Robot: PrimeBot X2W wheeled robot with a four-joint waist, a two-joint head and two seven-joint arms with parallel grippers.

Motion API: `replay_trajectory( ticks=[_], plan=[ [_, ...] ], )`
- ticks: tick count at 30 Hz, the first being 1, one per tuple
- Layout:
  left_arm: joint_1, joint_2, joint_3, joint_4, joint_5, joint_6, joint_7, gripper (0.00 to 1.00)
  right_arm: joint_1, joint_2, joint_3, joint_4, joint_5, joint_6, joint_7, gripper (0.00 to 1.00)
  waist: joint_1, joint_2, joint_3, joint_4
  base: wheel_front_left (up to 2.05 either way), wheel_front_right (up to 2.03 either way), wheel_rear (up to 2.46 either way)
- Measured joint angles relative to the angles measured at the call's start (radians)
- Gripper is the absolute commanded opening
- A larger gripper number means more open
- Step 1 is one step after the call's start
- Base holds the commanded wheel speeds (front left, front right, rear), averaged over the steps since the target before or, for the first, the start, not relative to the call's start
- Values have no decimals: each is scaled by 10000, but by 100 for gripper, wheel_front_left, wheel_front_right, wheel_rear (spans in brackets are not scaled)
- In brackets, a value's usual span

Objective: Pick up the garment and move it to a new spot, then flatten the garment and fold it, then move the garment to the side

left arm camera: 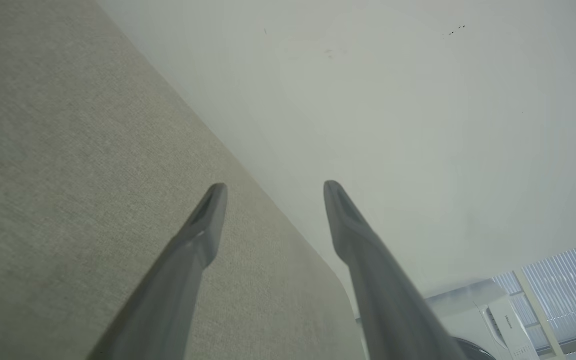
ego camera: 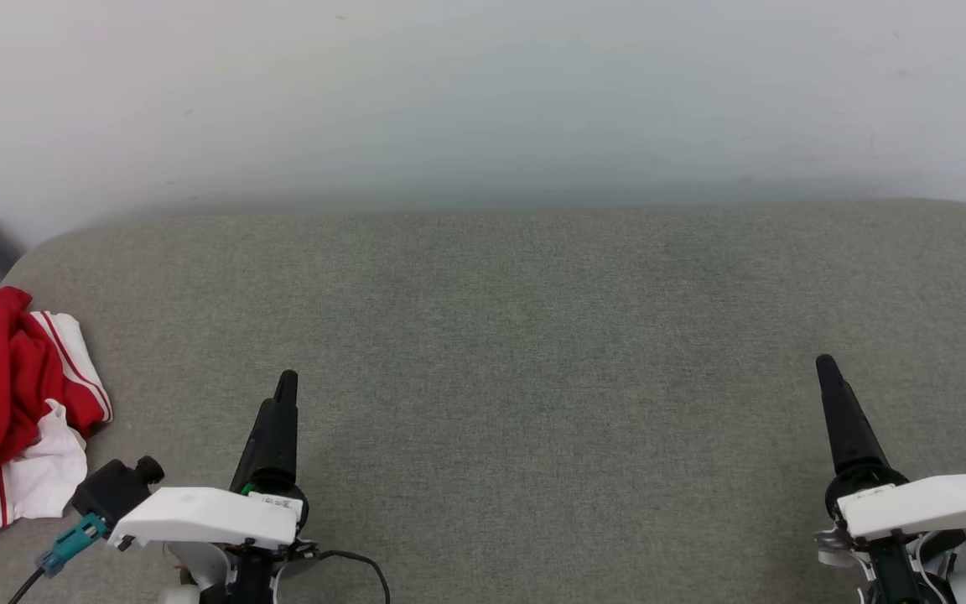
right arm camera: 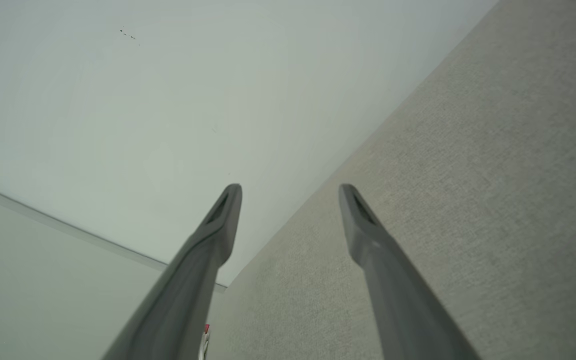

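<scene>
Garment comes first on the far left: the red jersey with white sleeves and red-and-white striped seams lies crumpled in a heap at the left edge of the grey cloth-covered counter. It sits on the near half of the counter and is partly cut off by the border of the head view. Just right of the heap, close to it but apart from it, the left end effector hovers at the near edge, pointing toward the pale far wall. Its wrist view shows the two dark fingers spread wide with nothing between them, and a white appliance beside window blinds beyond the counter's corner. Well apart, at the near right, the right end effector points the same way. Its fingers are also spread fully apart and hold nothing, above the grey cloth.
</scene>
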Motion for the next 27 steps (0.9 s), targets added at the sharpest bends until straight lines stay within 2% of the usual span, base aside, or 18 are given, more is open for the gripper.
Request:
replay_trajectory(
  ticks=[14, 27],
  plan=[
    [-141, 67, -378, 46, 3465, 219, -447, 100, 4, 148, 13, -236, -3273, 6, 104, 100, 0, 0, -58, -25, 0, 0, 0],
    [-200, 355, -874, 96, 5480, 552, -842, 100, 102, 221, -35, -537, -5287, 8, 341, 100, 1, 1, -104, -23, 0, 0, 0]
  ],
)
